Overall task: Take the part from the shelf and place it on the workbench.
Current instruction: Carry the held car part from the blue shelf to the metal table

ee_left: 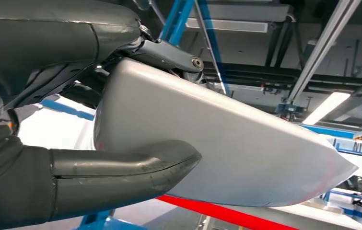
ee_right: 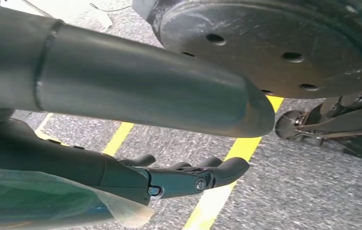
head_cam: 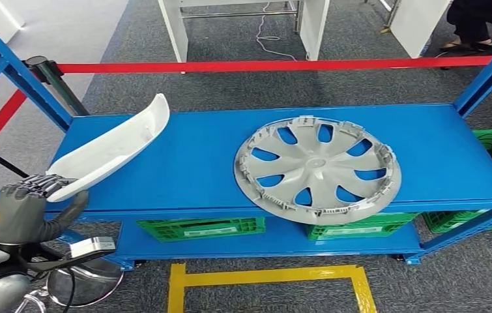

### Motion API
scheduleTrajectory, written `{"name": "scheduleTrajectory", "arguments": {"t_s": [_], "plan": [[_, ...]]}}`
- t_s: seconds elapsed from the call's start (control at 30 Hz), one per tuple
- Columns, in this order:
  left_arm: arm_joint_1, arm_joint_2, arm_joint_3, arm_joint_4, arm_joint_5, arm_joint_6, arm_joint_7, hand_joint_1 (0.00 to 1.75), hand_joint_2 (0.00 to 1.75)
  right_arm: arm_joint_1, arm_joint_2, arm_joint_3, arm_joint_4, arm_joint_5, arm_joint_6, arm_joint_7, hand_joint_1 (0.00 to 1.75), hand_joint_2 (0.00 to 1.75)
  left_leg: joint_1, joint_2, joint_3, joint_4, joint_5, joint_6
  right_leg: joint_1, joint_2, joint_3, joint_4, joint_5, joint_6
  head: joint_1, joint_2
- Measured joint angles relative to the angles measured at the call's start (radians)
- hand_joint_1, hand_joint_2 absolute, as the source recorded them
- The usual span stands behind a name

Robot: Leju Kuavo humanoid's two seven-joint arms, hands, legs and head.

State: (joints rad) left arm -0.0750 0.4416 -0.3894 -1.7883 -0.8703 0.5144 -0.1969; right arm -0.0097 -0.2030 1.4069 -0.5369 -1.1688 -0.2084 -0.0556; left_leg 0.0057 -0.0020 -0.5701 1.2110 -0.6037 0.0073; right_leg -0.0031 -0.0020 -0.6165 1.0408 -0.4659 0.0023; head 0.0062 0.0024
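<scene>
A long white curved part (head_cam: 116,147) lies tilted over the left end of the blue shelf (head_cam: 191,163), its near end lifted off the front edge. My left hand (head_cam: 25,208) grips that near end, fingers over the top and thumb beneath. In the left wrist view the thumb (ee_left: 135,167) presses the part's (ee_left: 236,158) pale underside. My right hand (ee_right: 169,179) hangs over the floor with its fingers apart and nothing in it.
A grey wheel cover (head_cam: 317,168) lies on the shelf's right half, overhanging the front edge. Green crates (head_cam: 201,228) sit on the lower level. A red barrier tape (head_cam: 275,65) runs behind. Yellow floor lines (head_cam: 262,280) mark the carpet in front.
</scene>
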Motion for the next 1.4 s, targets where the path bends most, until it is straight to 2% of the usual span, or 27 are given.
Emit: {"name": "scheduleTrajectory", "arguments": {"t_s": [0.03,0.1,0.2,0.23,0.27,0.3,0.37,0.4,0.43,0.47,0.53,0.6,0.67,0.73,0.77,0.87,0.9,0.93,0.97,1.0,1.07,1.13,1.23,1.27,1.3,1.37,1.4], "plan": [[0.000,0.002,0.003,-0.004,0.000,0.000,0.001,1.75,1.75,0.000,0.000,-0.001,-0.006,-0.002,-0.001,0.000,0.00,0.00,-0.007,0.001,0.045,-0.077,0.021,0.016,0.004,0.000,-0.007,0.000,0.007,0.000,0.001,0.000],[0.003,0.006,0.012,-0.013,0.000,-0.001,0.002,1.75,1.75,0.001,-0.002,-0.004,-0.018,-0.007,-0.006,0.001,0.00,0.00,-0.019,0.001,0.104,-0.184,0.038,0.032,0.005,0.000,-0.014,-0.003,0.023,0.005,0.001,0.000],[0.016,0.011,0.025,-0.024,-0.001,0.000,0.005,1.75,1.75,0.006,-0.007,-0.007,-0.035,-0.021,-0.016,0.003,0.00,0.00,-0.024,0.002,0.105,-0.220,0.059,0.034,-0.002,0.000,-0.019,-0.013,0.045,0.025,-0.002,0.000],[0.021,0.012,0.029,-0.027,-0.001,0.002,0.005,1.75,1.75,0.008,-0.010,-0.008,-0.041,-0.025,-0.020,0.004,0.00,0.00,-0.022,0.003,0.100,-0.228,0.073,0.036,-0.001,0.000,-0.024,-0.008,0.033,0.030,-0.002,0.000],[0.028,0.012,0.034,-0.031,-0.001,0.004,0.005,1.75,1.75,0.010,-0.012,-0.008,-0.048,-0.030,-0.025,0.006,0.00,0.00,-0.019,0.005,0.091,-0.235,0.087,0.038,-0.001,0.001,-0.034,0.011,0.003,0.035,-0.001,0.000],[0.034,0.011,0.039,-0.035,-0.001,0.005,0.005,1.75,1.75,0.012,-0.015,-0.008,-0.054,-0.034,-0.030,0.008,0.00,0.00,-0.015,0.007,0.080,-0.240,0.101,0.040,-0.002,0.001,-0.048,0.050,-0.044,0.039,0.001,0.000],[0.047,0.011,0.048,-0.042,-0.001,0.007,0.005,1.75,1.75,0.013,-0.020,-0.008,-0.066,-0.040,-0.039,0.010,0.00,0.00,-0.015,0.008,0.050,-0.238,0.125,0.042,-0.004,0.002,-0.075,0.169,-0.135,0.047,0.002,0.000],[0.053,0.011,0.052,-0.044,-0.001,0.008,0.005,1.75,1.75,0.013,-0.023,-0.008,-0.070,-0.042,-0.044,0.010,0.00,0.00,-0.016,0.008,0.034,-0.237,0.136,0.041,-0.005,0.001,-0.080,0.220,-0.151,0.051,0.002,0.000],[0.058,0.011,0.056,-0.046,-0.002,0.008,0.005,1.75,1.75,0.014,-0.026,-0.008,-0.074,-0.044,-0.047,0.010,0.00,0.00,-0.015,0.009,0.018,-0.234,0.146,0.039,-0.007,0.001,-0.073,0.248,-0.144,0.055,0.002,0.000],[0.061,0.011,0.060,-0.047,-0.002,0.008,0.005,1.75,1.75,0.014,-0.029,-0.009,-0.077,-0.045,-0.049,0.010,0.00,0.00,-0.014,0.009,0.002,-0.230,0.156,0.036,-0.008,0.001,-0.049,0.242,-0.116,0.058,0.002,0.000],[0.065,0.011,0.064,-0.050,-0.003,0.008,0.005,1.75,1.75,0.013,-0.033,-0.009,-0.082,-0.046,-0.051,0.010,0.00,0.00,-0.010,0.009,-0.029,-0.216,0.171,0.027,-0.012,0.001,0.039,0.140,-0.067,0.063,0.002,0.000],[0.067,0.012,0.067,-0.055,-0.003,0.009,0.005,1.75,1.75,0.011,-0.035,-0.009,-0.087,-0.047,-0.051,0.009,0.00,0.00,-0.011,0.008,-0.054,-0.197,0.182,0.016,-0.012,0.004,0.127,0.009,-0.078,0.060,0.003,0.000],[0.068,0.013,0.072,-0.062,-0.002,0.010,0.002,1.75,1.75,0.010,-0.037,-0.010,-0.094,-0.046,-0.058,0.008,0.00,0.00,-0.013,0.008,-0.068,-0.185,0.196,0.007,-0.008,0.007,0.152,-0.046,-0.102,0.042,0.002,0.000],[0.069,0.012,0.075,-0.066,-0.001,0.010,-0.002,1.75,1.75,0.013,-0.040,-0.010,-0.104,-0.044,-0.073,0.005,0.00,0.00,-0.011,0.007,-0.076,-0.176,0.194,-0.002,-0.010,0.004,0.136,-0.046,-0.095,0.019,0.002,0.000],[0.069,0.012,0.076,-0.066,0.000,0.010,-0.003,1.75,1.75,0.014,-0.043,-0.010,-0.110,-0.041,-0.082,0.001,0.00,0.00,-0.010,0.006,-0.081,-0.160,0.168,-0.008,-0.012,0.002,0.128,-0.046,-0.088,0.009,0.001,0.000],[0.065,0.009,0.076,-0.066,0.000,0.009,-0.005,1.75,1.75,0.015,-0.060,-0.009,-0.143,-0.034,-0.121,-0.030,0.00,0.00,-0.004,0.005,-0.105,-0.014,0.019,-0.023,-0.012,-0.003,0.100,-0.045,-0.057,-0.008,-0.006,0.000],[0.064,0.007,0.076,-0.066,0.000,0.009,-0.005,1.75,1.75,0.015,-0.067,-0.009,-0.158,-0.033,-0.133,-0.041,0.00,0.00,-0.001,0.005,-0.108,0.040,-0.009,-0.026,-0.012,-0.004,0.088,-0.043,-0.045,-0.008,-0.007,0.000],[0.063,0.005,0.076,-0.066,0.000,0.009,-0.005,1.75,1.75,0.015,-0.074,-0.009,-0.171,-0.032,-0.144,-0.051,0.00,0.00,0.000,0.005,-0.101,0.074,-0.012,-0.027,-0.012,-0.005,0.073,-0.040,-0.035,-0.008,-0.007,0.000],[0.063,0.004,0.076,-0.066,-0.001,0.009,-0.005,1.75,1.75,0.015,-0.080,-0.009,-0.183,-0.028,-0.155,-0.058,0.00,0.00,0.001,0.005,-0.083,0.075,0.006,-0.026,-0.011,-0.005,0.058,-0.037,-0.025,-0.007,-0.007,0.000],[0.063,0.003,0.076,-0.066,-0.003,0.009,-0.005,1.75,1.75,0.015,-0.086,-0.008,-0.195,-0.019,-0.171,-0.065,0.00,0.00,0.002,0.005,-0.051,0.043,0.034,-0.024,-0.011,-0.005,0.043,-0.032,-0.017,-0.005,-0.007,0.000],[0.061,0.002,0.076,-0.066,-0.009,0.008,-0.004,1.75,1.75,0.014,-0.099,-0.003,-0.221,0.016,-0.205,-0.080,0.00,0.00,0.000,0.004,0.040,-0.091,0.070,-0.014,-0.010,-0.004,0.022,-0.026,-0.002,0.001,-0.007,0.000],[0.051,-0.001,0.074,-0.066,-0.015,0.007,-0.001,1.75,1.75,0.010,-0.120,0.008,-0.251,0.040,-0.208,-0.103,0.00,0.00,-0.005,0.003,0.099,-0.197,0.067,-0.004,-0.010,-0.003,0.009,-0.026,0.016,0.012,-0.007,0.000],[0.026,-0.007,0.069,-0.066,-0.017,0.006,0.001,1.75,1.75,0.010,-0.154,0.018,-0.287,0.029,-0.177,-0.144,0.00,0.00,-0.010,0.005,0.090,-0.228,0.076,0.009,-0.011,-0.004,-0.006,-0.031,0.036,0.035,-0.006,0.000],[0.020,-0.010,0.066,-0.066,-0.017,0.005,0.001,1.75,1.75,0.012,-0.164,0.019,-0.296,0.025,-0.173,-0.153,0.00,0.00,-0.008,0.008,0.081,-0.233,0.087,0.016,-0.011,-0.002,-0.017,-0.021,0.019,0.040,-0.005,0.000],[0.015,-0.013,0.064,-0.066,-0.016,0.005,0.001,1.75,1.75,0.014,-0.171,0.020,-0.303,0.023,-0.171,-0.159,0.00,0.00,-0.006,0.010,0.068,-0.238,0.100,0.024,-0.011,-0.001,-0.030,0.007,-0.017,0.044,-0.003,0.000],[0.010,-0.020,0.060,-0.066,-0.016,0.005,0.001,1.75,1.75,0.015,-0.186,0.020,-0.313,0.021,-0.171,-0.165,0.00,0.00,-0.006,0.012,0.040,-0.239,0.123,0.034,-0.012,0.001,-0.060,0.114,-0.120,0.047,0.002,0.000],[0.008,-0.023,0.058,-0.066,-0.015,0.005,0.001,1.75,1.75,0.015,-0.190,0.020,-0.316,0.020,-0.176,-0.171,0.00,0.00,-0.008,0.013,0.025,-0.238,0.135,0.035,-0.012,0.001,-0.069,0.175,-0.153,0.048,0.003,0.000]]}}
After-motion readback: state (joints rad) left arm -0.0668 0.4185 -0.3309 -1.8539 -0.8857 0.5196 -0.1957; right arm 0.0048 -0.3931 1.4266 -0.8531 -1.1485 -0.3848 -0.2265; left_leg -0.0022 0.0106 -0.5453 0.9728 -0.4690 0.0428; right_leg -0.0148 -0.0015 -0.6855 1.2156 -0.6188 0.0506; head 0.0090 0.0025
